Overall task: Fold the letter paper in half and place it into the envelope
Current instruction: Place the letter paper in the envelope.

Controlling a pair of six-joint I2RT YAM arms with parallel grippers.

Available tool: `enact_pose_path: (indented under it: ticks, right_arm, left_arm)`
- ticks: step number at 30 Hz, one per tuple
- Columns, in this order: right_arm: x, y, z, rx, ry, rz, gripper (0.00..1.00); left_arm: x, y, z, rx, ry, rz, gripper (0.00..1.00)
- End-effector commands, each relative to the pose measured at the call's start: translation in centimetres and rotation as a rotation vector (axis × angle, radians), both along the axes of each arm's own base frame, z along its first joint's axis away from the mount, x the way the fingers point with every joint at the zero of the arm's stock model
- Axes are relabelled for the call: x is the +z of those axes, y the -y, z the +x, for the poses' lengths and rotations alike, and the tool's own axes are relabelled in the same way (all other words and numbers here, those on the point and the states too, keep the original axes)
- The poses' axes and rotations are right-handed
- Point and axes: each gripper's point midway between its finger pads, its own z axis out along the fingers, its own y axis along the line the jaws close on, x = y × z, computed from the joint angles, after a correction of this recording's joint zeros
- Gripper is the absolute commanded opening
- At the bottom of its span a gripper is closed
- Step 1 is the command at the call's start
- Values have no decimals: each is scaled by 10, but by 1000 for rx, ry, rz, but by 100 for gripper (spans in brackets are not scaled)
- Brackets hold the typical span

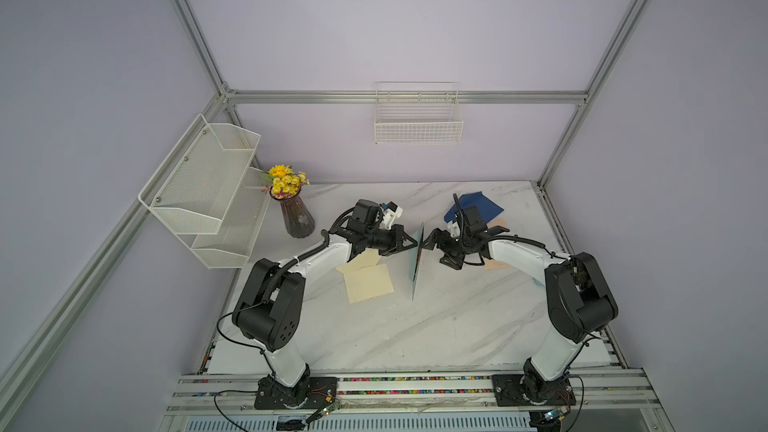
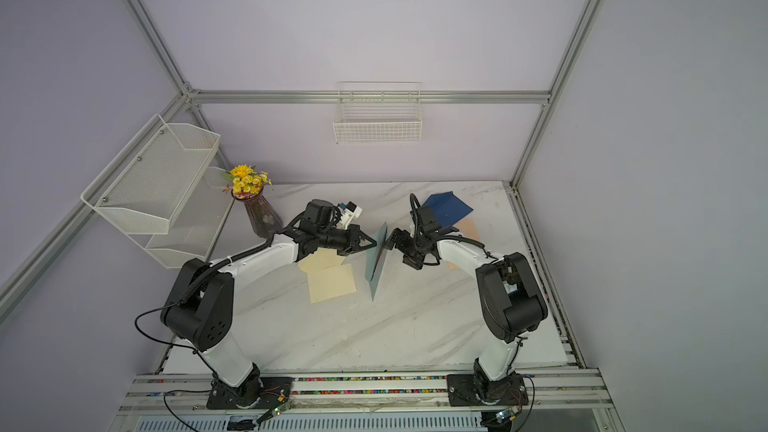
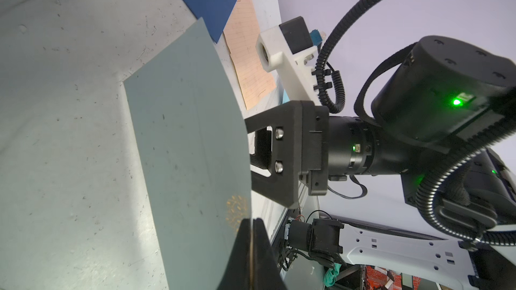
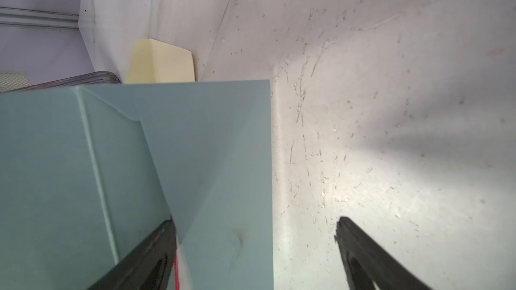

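Our left hand is clamped on the light, floppy envelope, upright over the desk; the right hand gapes at its flap. Cream paper, perhaps the letter, lies flat below; we'd pinch its edge.

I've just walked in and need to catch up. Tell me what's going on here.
The left end effector is shut on the edge of a teal envelope and holds it upright above the table. The right end effector is open on the envelope's other side, with one finger at its flap. Cream paper lies on the table near the left arm. Whether anything is inside the envelope cannot be told.
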Motion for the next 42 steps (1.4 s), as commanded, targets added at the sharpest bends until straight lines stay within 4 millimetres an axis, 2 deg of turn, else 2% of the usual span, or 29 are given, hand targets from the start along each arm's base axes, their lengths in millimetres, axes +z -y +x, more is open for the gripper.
enact_pose_path:
  ticks: [1, 5, 9, 13, 17, 20, 22, 24, 27, 29, 31, 34, 39, 42]
  right_arm:
    - [1, 0, 3, 11, 6, -23, 91]
    - [21, -8, -3, 22, 34, 32, 92]
    - [27, -22, -21, 54, 33, 60, 94]
    - [13, -38, -40, 69, -1, 65, 94]
    - [-4, -43, -53, 66, -23, 28, 94]
    - [-13, -40, -56, 53, -38, 7, 94]
    - [-12, -40, -54, 56, -33, -3, 94]
    - [4, -43, -47, 65, 7, 8, 94]
    - [42, -47, -39, 77, 94, 34, 95]
    - [63, -45, -39, 73, 122, 37, 96]
    - [76, -40, -40, 61, 140, 34, 96]
    - [84, -31, -47, 33, 148, 36, 96]
    - [85, -13, -58, -22, 156, 7, 96]
    - [74, -1, -68, -50, 120, -34, 97]
  left_arm:
    - [32, 5, 11, -19, 81, -74, 0]
    - [25, 4, 15, -8, 68, -76, 0]
    - [20, 4, 21, 5, 59, -90, 0]
    - [20, 7, 27, 14, 55, -114, 0]
    - [22, 10, 31, 22, 51, -135, 0]
    - [24, 11, 33, 25, 47, -152, 0]
    - [24, 11, 34, 26, 43, -157, 0]
    - [23, 12, 33, 26, 38, -158, 0]
    - [18, 11, 32, 34, 25, -160, 0]
    - [16, 9, 34, 50, 18, -172, 0]
    - [12, 8, 36, 75, 15, -180, 0]
    - [2, 4, 39, 122, 7, -187, 0]
    - [-19, -7, 42, 217, -8, -189, 0]
    - [-31, -13, 40, 264, -8, -176, 0]
